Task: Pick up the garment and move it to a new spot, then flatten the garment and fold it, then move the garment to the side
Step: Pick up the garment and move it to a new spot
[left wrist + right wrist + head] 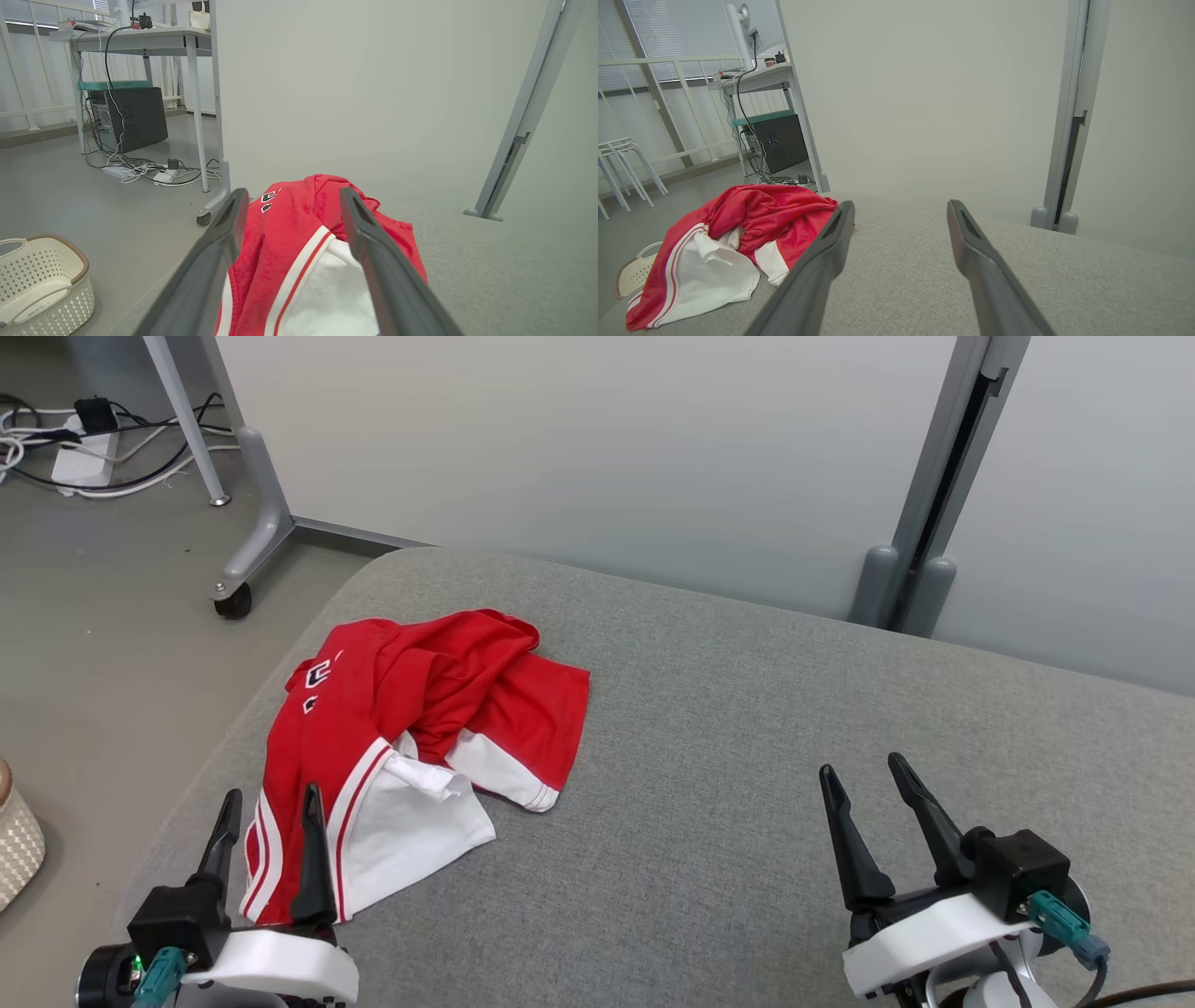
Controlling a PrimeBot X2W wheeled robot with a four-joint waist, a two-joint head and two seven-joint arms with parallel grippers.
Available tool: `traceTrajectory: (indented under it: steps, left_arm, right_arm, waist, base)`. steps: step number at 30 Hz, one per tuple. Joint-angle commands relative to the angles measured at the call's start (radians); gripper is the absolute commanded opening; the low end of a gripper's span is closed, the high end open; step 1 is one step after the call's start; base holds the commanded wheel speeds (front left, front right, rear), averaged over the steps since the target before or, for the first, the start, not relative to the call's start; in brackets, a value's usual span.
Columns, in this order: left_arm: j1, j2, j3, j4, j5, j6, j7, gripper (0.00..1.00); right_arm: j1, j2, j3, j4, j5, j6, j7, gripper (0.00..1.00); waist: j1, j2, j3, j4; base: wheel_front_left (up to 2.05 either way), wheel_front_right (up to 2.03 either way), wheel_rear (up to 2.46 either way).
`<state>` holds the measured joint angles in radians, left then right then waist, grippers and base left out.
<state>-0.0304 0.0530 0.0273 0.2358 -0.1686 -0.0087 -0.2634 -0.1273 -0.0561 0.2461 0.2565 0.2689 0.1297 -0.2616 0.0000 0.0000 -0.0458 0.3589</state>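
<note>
Left hand [273, 793]: mine, spread wide, empty, the nearer; crumpled red-and-white jersey [420, 700] lay directly ahead, lengthwise away from me. Right hand [861, 765]: wide, empty, well apart from it.

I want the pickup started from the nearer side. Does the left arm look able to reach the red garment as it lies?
Probably yes. On the left arm the jaws stand open at the near edge of the garment, which lies on the grey cushion, with nothing between.
</note>
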Motion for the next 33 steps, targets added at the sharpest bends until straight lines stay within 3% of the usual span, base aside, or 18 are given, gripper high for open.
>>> traceTrajectory:
  steps: [1,7,15,23,33]
  left_arm:
    - [0.004,0.006,0.01,0.001,-0.001,0.004,-0.002,1.0]
    - [-0.03,0.023,0.019,0.017,-0.04,-0.017,0.068,1.0]
    - [-0.149,0.092,0.054,0.02,-0.115,-0.035,0.332,1.0]
    - [-0.302,0.192,0.106,0.18,-0.239,-0.073,0.628,1.0]
    - [-0.387,0.249,0.082,0.392,-0.339,-0.115,0.731,1.0]
  right_arm:
    - [0.01,-0.003,0.002,0.002,0.003,0.002,-0.005,1.0]
    - [-0.001,-0.002,0.005,0.008,0.01,0.002,-0.005,1.0]
    - [-0.033,-0.005,0.002,0.003,0.003,0.002,-0.005,1.0]
    - [-0.081,-0.005,0.008,0.001,0.001,0.002,-0.005,1.0]
    - [-0.128,-0.009,0.007,-0.004,0.0,0.002,-0.005,1.0]
  waist:
    - [0.0,0.0,-0.001,0.002]
    - [0.0,0.0,0.006,-0.013]
    - [0.0,0.0,0.045,-0.052]
    - [0.0,0.0,0.109,-0.14]
    - [0.0,0.0,0.188,-0.228]
  base:
    - [0.0,0.0,0.0]
    - [0.0,0.0,0.0]
    - [0.0,0.0,0.0]
    - [0.0,0.0,0.0]
    - [0.0,0.0,0.0]
